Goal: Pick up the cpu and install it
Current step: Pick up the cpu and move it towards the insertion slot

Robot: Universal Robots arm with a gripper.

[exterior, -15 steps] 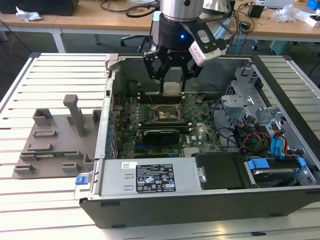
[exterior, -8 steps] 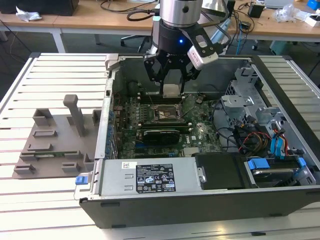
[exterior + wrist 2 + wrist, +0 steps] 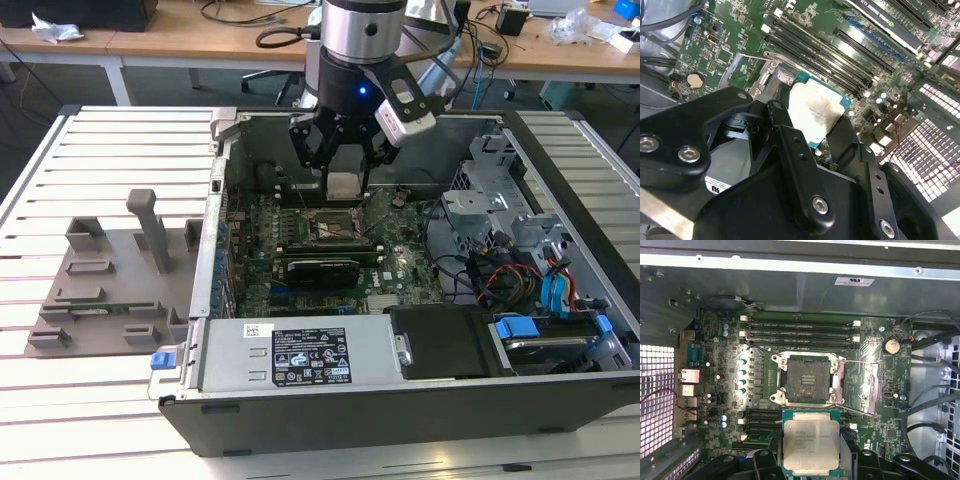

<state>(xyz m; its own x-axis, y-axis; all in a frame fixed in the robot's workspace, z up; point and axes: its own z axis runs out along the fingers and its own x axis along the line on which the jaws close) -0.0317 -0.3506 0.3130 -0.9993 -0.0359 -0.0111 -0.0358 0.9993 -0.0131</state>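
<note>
1. cpu point(image 3: 811, 444): silvery metal lid, matt, smudged (rim is green board).
2. tool point(image 3: 344, 176): matt black, smooth; screw heads point(image 3: 819, 204) shiny metal.
3. case point(image 3: 790, 290): bare grey sheet metal, dull.
4. motherboard point(image 3: 890, 412): green, slight gloss.

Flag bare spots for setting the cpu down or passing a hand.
Bare: the open socket, flanked by memory slots, near the cpu the gripper holds; table slats around the grey fixture. Crowded: cables and drive bays at the exterior view's right; the card beside the socket.
</note>
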